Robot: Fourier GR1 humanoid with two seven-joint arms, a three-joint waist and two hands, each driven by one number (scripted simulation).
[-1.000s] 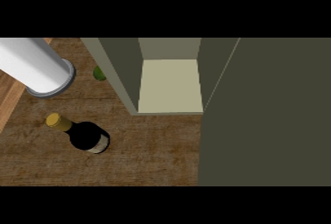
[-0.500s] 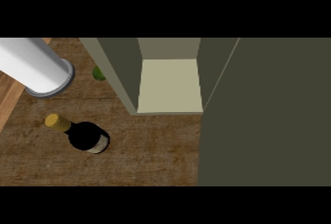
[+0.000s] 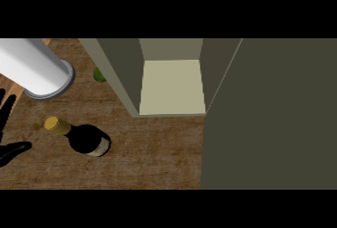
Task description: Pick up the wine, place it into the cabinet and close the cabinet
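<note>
Wood-grain counter (image 3: 151,160) is filling the lower and left part of the head view; everything below is placed relative to the wine bottle (image 3: 84,137).

Left to right:
- One black hand (image 3: 9,133) is showing at the view's left edge, just left of the bottle and not touching it. Fingers are pointing up along the edge, straight and close together, thumb sticking out toward the bottle. Holding nothing. Which arm it belongs to can't be told from the frame alone; by position it's reading as the left hand. Right hand isn't showing.
- One grey-white cylinder (image 3: 33,67) is sitting above and left of the bottle, tilted in view, its round end ringed in grey. Well apart from the bottle.
- One wine bottle, dark body with a gold cap, is standing on the counter, cap leaning toward upper left in this steep view.
- One small green object (image 3: 99,75) is peeking out above the bottle, partly hidden behind the cabinet's left wall; can't tell what it is.
- One cabinet (image 3: 128,75) is sitting up and right of the bottle, open, pale shelf (image 3: 172,87) showing inside.
- One cabinet door (image 3: 270,116) is swung open, taking up the whole right side.

Open room: bare counter is running right of the bottle up to the door's edge, and between bottle and the cabinet's front lip.
</note>
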